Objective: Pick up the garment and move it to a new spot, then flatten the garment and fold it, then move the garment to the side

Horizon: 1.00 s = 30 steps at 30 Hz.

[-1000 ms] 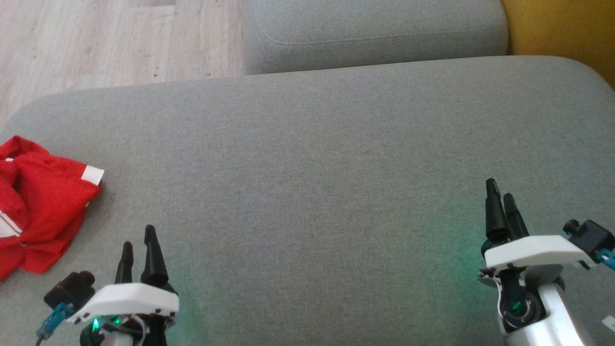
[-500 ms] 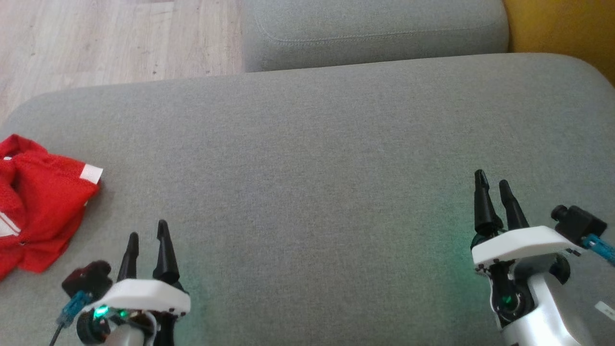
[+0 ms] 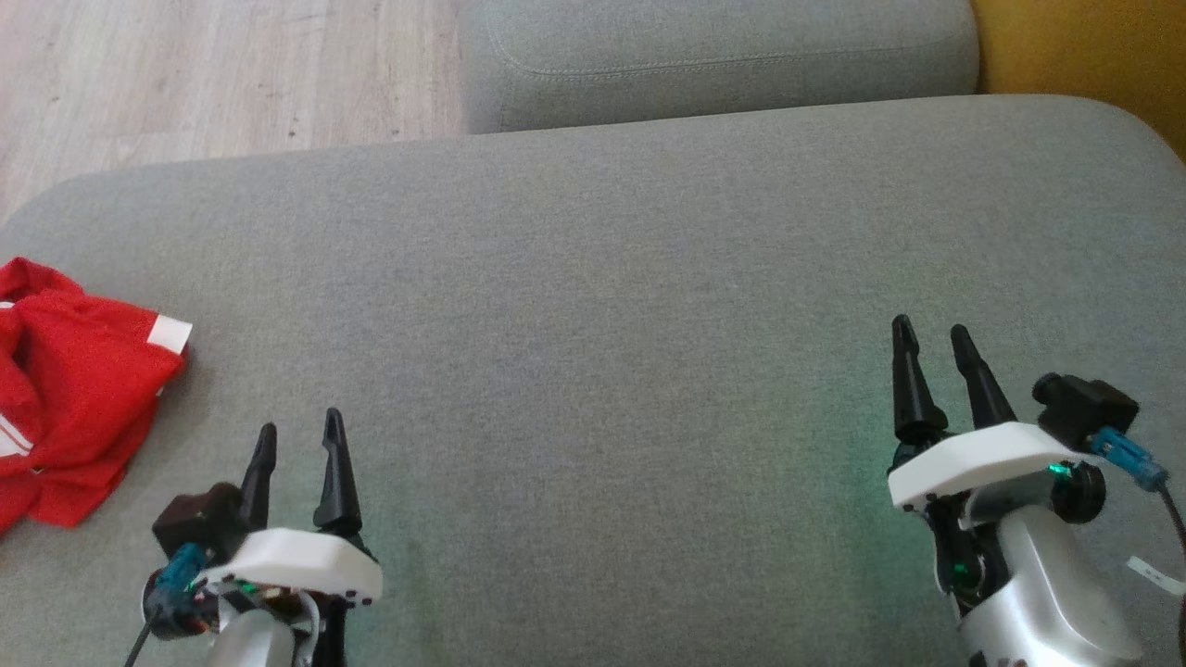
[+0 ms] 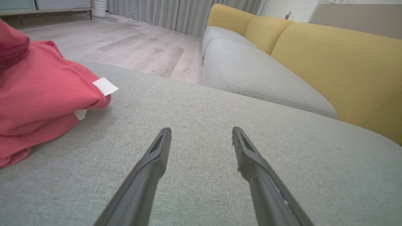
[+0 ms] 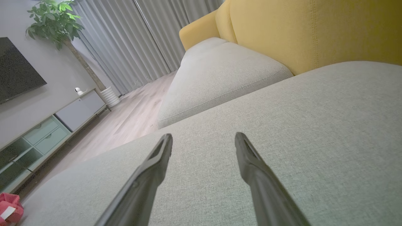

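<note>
The left gripper [image 3: 298,424] is seen with its jaws spread wide and nothing held between them. It is held low over the grey cushion [image 3: 593,278] and pointed along the fabric. The right gripper [image 3: 929,326] is likewise spread wide and empty over the same cushion, well apart from the left gripper.

The garment [image 3: 74,398], red and crumpled, is found to the left of the left gripper and slightly ahead of it, near but not touched. It lies at the cushion's left edge and is partly cut off by the border of the head view. A white label [image 3: 171,332] is seen on the corner of the garment nearest the left gripper. In the left wrist view the garment is bunched in folds to the left of the jaws, and bare cushion is seen straight ahead of them. From the right gripper the garment is well apart, far to its left. A small red piece of it is caught at the lower left corner of the right wrist view.

Ahead of both grippers a second cushion [image 3: 713,56] is seen, with a yellow backrest [image 3: 1084,46] to the right of it. Wooden floor [image 3: 185,74] is seen ahead and to the left of the left gripper. Far beyond the right gripper, curtains [image 5: 125,40], a plant [image 5: 53,22] and a low cabinet [image 5: 47,131] are visible.
</note>
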Motion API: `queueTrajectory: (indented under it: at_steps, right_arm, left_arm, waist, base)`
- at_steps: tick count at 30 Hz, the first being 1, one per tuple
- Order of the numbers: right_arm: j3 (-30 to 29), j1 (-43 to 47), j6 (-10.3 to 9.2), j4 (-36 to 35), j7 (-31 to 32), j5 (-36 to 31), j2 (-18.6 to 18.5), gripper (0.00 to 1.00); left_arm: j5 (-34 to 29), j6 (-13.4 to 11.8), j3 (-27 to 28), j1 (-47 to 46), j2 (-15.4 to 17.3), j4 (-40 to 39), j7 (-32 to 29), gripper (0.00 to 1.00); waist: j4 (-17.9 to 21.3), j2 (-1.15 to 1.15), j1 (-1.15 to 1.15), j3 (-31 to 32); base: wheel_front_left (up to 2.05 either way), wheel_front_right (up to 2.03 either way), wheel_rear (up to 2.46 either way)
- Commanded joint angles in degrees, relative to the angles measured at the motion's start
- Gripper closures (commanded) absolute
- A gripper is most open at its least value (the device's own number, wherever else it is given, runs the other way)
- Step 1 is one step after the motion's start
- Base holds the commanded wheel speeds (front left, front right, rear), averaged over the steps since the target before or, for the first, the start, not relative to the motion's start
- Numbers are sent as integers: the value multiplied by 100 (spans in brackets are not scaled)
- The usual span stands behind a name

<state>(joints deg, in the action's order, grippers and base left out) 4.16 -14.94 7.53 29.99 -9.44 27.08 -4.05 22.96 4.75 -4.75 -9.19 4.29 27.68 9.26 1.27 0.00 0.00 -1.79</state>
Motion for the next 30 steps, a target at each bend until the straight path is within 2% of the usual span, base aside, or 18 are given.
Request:
queueTrajectory:
  at_steps: [1,17,28,30]
  right_arm:
    - [139,-348,-3,-122,-100,-217,26,0]
    - [142,-601,-4,127,-371,-1397,69,0]
    - [-52,-612,-4,281,-556,-2195,102,0]
    - [-140,-572,-4,275,-556,-2186,107,0]
  left_arm:
    - [-212,-49,108,-355,121,-130,121,0]
    - [-1278,-180,165,-573,141,132,390,0]
    - [-1934,-381,379,-492,48,199,574,0]
    - [-1898,-414,456,-446,25,186,574,0]
  waist:
    - [3,0,0,-2]
    - [22,0,0,-18]
    - [40,0,0,-18]
    - [40,0,0,-10]
  base:
    - [0,0,0]
    - [0,0,0]
    - [0,0,0]
    - [0,0,0]
